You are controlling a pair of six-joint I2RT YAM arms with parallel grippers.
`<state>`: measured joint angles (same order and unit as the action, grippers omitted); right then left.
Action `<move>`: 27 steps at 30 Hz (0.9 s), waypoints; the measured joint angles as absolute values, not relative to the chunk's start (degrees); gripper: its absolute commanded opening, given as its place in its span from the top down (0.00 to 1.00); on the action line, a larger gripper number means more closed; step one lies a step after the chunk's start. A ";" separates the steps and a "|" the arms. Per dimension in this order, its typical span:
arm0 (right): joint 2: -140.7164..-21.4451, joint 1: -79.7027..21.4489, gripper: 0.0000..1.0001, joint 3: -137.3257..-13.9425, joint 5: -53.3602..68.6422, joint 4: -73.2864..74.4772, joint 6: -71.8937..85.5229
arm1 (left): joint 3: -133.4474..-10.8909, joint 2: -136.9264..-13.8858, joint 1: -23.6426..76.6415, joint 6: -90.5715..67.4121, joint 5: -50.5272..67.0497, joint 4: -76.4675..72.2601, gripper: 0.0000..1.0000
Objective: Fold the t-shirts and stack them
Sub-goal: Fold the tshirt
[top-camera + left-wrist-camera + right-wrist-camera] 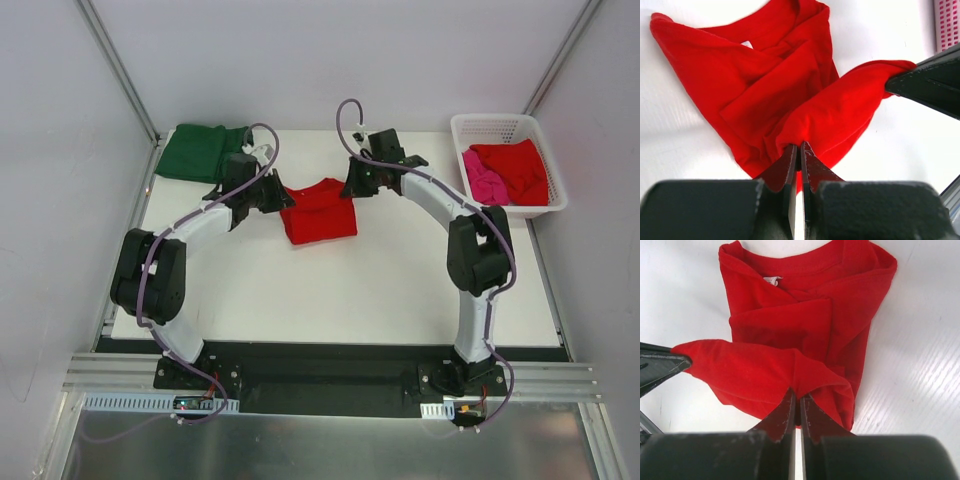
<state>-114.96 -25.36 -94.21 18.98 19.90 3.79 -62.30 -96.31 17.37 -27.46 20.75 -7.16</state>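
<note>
A bright red t-shirt (320, 214) lies partly folded in the middle of the table. My left gripper (284, 199) is shut on its left edge, seen up close as jaws pinching a red fold (799, 146). My right gripper (352, 186) is shut on the far right edge of the same shirt (790, 335), pinching a fold (798, 395). The strip of cloth between the two grips is lifted off the table. A dark green t-shirt (200, 150) lies folded at the far left corner. Another red t-shirt (520, 166) and a pink one (482, 182) sit crumpled in the basket.
The white lattice basket (508, 124) stands at the far right corner of the table. Grey enclosure walls and metal posts close in on both sides and the back. The arms' bases are on the rail at the near edge.
</note>
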 measured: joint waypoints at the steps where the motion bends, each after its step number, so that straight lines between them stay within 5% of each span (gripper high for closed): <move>1: -115.79 -25.19 0.99 -95.26 19.22 19.81 3.79 | -62.59 -96.42 17.12 -27.44 20.86 -7.27 1.00; 14: -120.18 -24.23 0.99 -98.59 22.22 19.14 3.75 | -63.64 -98.26 15.27 -27.53 24.88 -7.88 1.00; 27: -99.09 -25.47 0.99 -74.76 21.52 22.57 6.63 | -48.88 -84.60 23.49 -32.29 32.40 -5.74 1.00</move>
<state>-99.09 -25.47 -74.76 21.52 22.57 6.63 -48.88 -84.60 23.49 -32.29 32.40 -5.74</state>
